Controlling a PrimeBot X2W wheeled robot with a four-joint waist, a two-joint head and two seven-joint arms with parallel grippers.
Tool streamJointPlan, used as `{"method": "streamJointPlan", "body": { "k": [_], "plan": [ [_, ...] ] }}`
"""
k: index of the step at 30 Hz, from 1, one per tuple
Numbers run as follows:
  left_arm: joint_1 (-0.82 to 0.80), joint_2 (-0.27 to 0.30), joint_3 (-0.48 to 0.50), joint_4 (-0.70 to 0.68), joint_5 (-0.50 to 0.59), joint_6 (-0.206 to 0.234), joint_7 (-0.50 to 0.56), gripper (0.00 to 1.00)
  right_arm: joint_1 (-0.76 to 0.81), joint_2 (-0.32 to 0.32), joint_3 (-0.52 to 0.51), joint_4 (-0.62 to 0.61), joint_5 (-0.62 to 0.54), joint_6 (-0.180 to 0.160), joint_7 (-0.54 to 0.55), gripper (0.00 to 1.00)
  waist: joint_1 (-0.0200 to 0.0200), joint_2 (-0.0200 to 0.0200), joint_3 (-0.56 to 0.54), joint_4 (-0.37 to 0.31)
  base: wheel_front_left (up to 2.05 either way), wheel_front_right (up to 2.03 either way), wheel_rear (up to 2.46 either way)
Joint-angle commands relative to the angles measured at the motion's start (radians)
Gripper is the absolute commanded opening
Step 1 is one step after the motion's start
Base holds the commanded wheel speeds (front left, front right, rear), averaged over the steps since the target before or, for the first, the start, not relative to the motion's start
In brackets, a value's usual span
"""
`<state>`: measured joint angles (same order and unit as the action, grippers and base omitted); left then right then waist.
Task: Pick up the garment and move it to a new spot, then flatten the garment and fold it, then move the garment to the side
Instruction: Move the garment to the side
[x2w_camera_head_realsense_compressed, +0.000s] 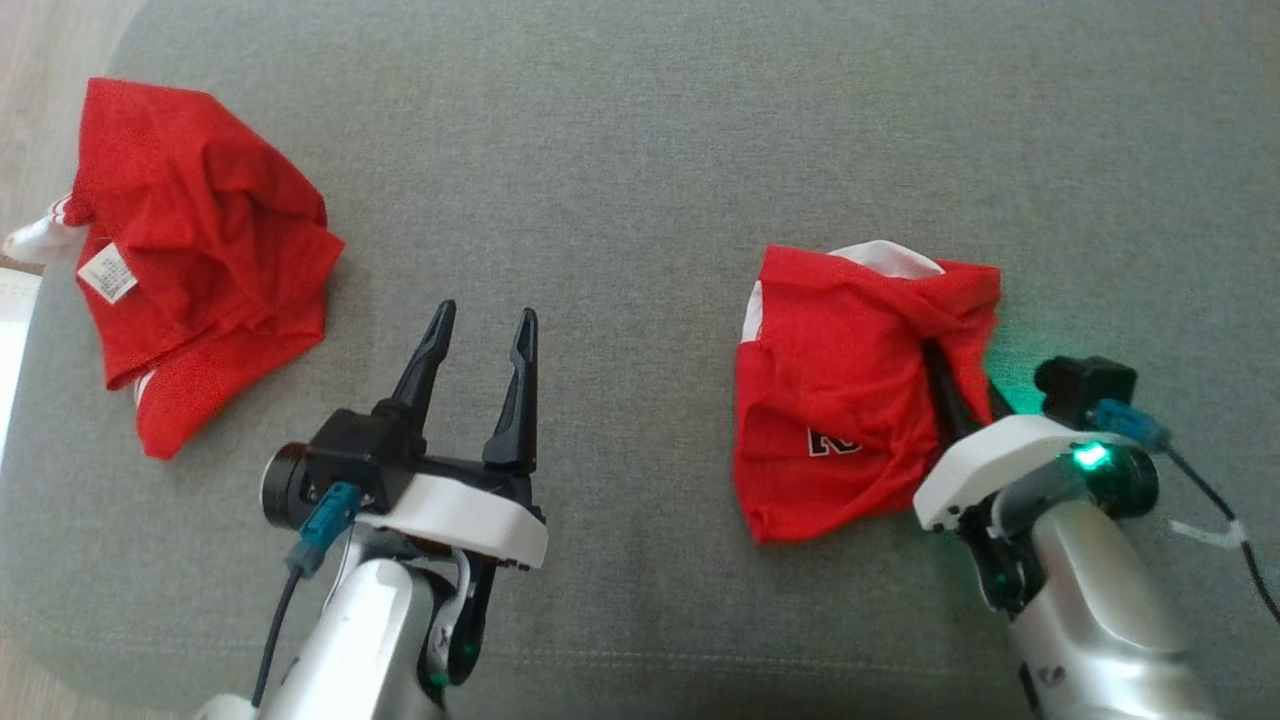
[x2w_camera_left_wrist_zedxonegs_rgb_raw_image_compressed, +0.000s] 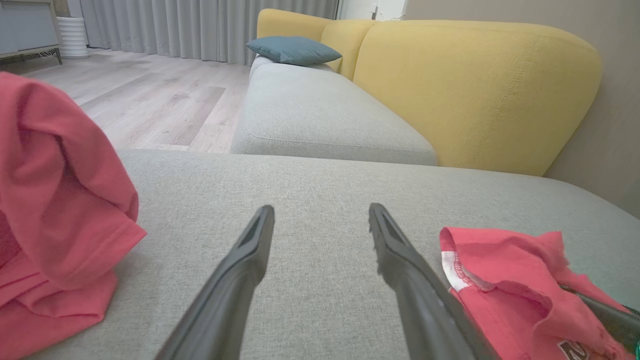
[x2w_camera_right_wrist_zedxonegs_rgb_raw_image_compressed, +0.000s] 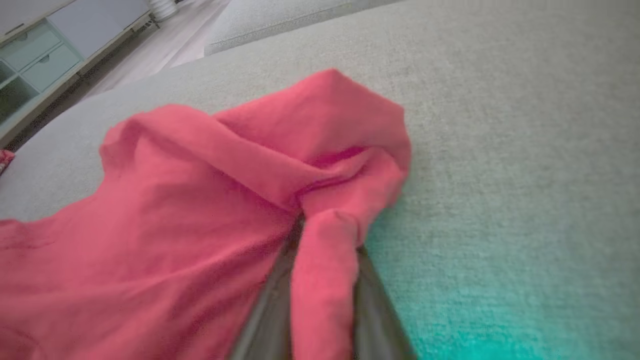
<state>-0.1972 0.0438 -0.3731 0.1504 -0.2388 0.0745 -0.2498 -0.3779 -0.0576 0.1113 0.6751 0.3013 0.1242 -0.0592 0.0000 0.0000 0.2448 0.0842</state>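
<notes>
Right pincer (x2w_camera_right_wrist_zedxonegs_rgb_raw_image_compressed: 327, 240) clenched on a fold of the red garment (x2w_camera_head_realsense_compressed: 840, 400), which lies bunched on the grey sofa seat (x2w_camera_head_realsense_compressed: 640, 150) just left of it. Left pincer (x2w_camera_head_realsense_compressed: 486, 315) released, empty; second red garment (x2w_camera_head_realsense_compressed: 190, 260) farther to its left.

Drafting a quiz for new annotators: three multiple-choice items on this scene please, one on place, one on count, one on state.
1. Where in the head view is the labelled garment? A left B centre C right
2. Red garments on the grey cushion? A one B two C four
3. The right gripper is: A open B shut on cloth C shut on nothing
Answers: 1 A, it lies by the left edge; 2 B, that one plus the lettered garment; 3 B, red cloth is pinched between its fingers.
</notes>
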Motion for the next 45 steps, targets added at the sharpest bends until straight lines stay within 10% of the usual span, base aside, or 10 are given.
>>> {"method": "streamJointPlan", "body": {
  "k": [1,10,28,41,43,45],
  "plan": [
    [-0.036,0.006,0.035,-0.034,0.013,-0.001,-0.012,1.00,-0.012,0.007,0.038,-0.006,-0.038,0.007,-0.018,0.00,0.0000,0.0000,0.000,-0.010,0.00,0.00,0.00],
    [-0.051,0.006,0.039,-0.045,0.017,-0.006,-0.012,1.00,-0.088,-0.050,0.089,-0.049,-0.233,0.007,-0.055,0.00,0.0000,0.0000,-0.001,-0.110,0.00,0.00,0.00],
    [-0.144,0.006,0.030,-0.058,0.046,-0.035,-0.012,1.00,-0.299,-0.510,0.102,-0.046,-0.219,0.007,0.022,0.00,0.0000,0.0000,0.129,-0.214,0.00,0.00,0.00],
    [-0.157,0.006,0.054,-0.051,0.057,-0.051,-0.012,1.00,-0.349,-0.504,-0.008,0.011,-0.240,0.007,-0.001,0.00,0.0000,0.0000,0.156,-0.200,0.00,0.00,0.00],
    [-0.155,0.006,0.056,-0.049,0.057,-0.052,-0.012,1.00,-0.345,-0.486,-0.014,0.013,-0.221,0.007,-0.005,0.88,0.0000,0.0000,0.151,-0.199,0.00,0.00,0.00],
    [-0.151,0.006,0.055,-0.046,0.055,-0.051,-0.012,1.00,-0.343,-0.480,-0.016,0.014,-0.208,0.007,-0.007,1.00,0.0000,0.0000,0.143,-0.197,0.00,0.00,0.00]
  ]
}}
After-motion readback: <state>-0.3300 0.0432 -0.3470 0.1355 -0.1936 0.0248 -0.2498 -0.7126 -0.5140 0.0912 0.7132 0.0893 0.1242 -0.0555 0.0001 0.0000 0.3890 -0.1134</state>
